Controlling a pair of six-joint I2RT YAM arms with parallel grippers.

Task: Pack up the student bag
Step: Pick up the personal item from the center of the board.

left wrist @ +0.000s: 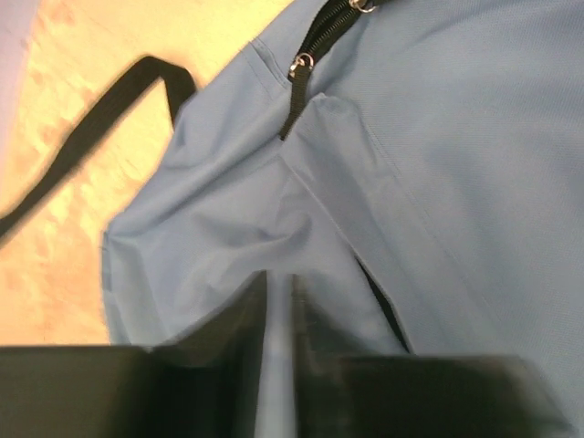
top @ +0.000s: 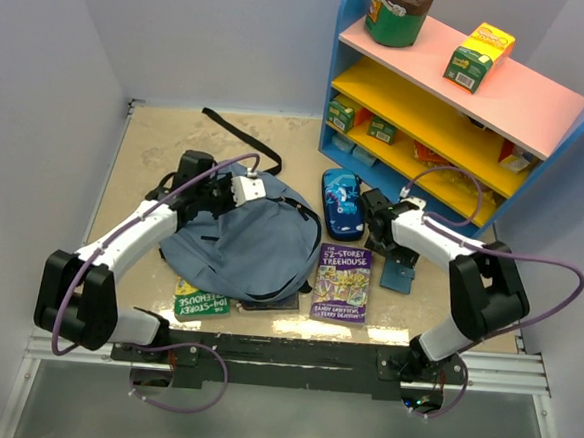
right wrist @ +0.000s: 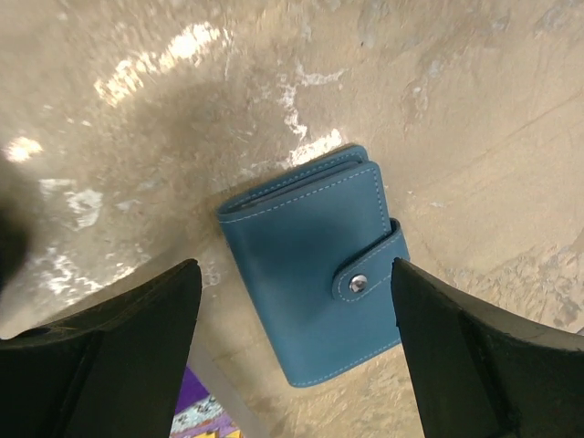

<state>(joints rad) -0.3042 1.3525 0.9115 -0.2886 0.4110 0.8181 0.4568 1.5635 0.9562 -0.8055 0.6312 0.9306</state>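
Above student bag (left wrist: 438, 182) fabric: left gripper (left wrist: 278, 365), slightly open | right gripper (right wrist: 294, 278): released, above blue wallet (right wrist: 292, 237) | wallet at 3 o'clock of purple book (top: 343, 283)

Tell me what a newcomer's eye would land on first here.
A big slate-blue fabric backpack slumps in the middle of the beige table, with the left gripper slightly open over its cloth. To its right, the right gripper hangs open over a small teal leather snap wallet lying flat. A blue, pink and yellow shelf stands at the far right.
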